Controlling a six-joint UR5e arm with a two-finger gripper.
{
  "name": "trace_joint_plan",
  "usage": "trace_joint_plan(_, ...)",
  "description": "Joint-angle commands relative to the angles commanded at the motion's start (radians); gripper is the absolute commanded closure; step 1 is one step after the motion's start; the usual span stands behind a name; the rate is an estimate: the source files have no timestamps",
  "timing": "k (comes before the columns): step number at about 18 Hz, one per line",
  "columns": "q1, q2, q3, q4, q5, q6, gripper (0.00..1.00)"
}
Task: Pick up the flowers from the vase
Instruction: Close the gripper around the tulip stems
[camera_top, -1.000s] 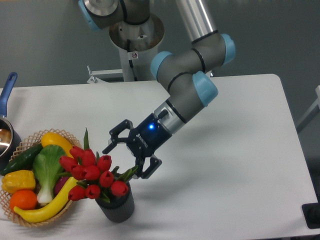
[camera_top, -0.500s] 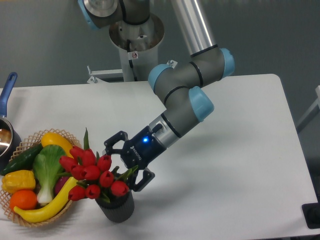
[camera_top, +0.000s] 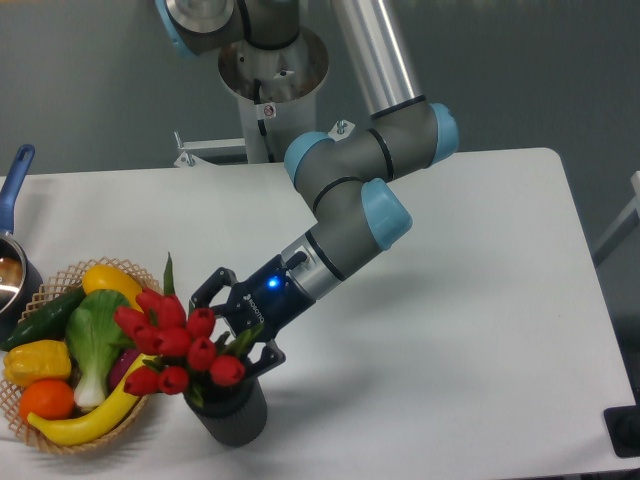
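The flowers (camera_top: 175, 340), a bunch of red tulip buds with green stems and leaves, stand in the vase (camera_top: 229, 414), a short dark grey ribbed cylinder near the table's front edge. My gripper (camera_top: 232, 325) is open, its two black fingers spread around the right side of the bunch just above the vase rim. One finger (camera_top: 205, 288) is behind the buds and the other (camera_top: 262, 360) is in front on the right. The fingers touch or nearly touch the leaves, and the stems between them are partly hidden.
A woven wicker basket (camera_top: 60, 440) at the left holds bok choy (camera_top: 95, 335), a banana, yellow peppers, an orange and a dark green vegetable. A pot with a blue handle (camera_top: 14, 180) is at the left edge. The white table (camera_top: 450, 330) stretches to the right.
My gripper has moved down and to the left, closing in on the bunch. The flowers have been pushed slightly left. The jaws stay open.
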Motion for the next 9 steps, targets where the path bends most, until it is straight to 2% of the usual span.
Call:
trace_joint_plan(2, 0.000, 0.000, 0.008, 0.000, 0.002, -0.021, 1.00)
trace_joint_plan(9, 0.003, 0.003, 0.011, 0.000, 0.005, -0.034, 1.00)
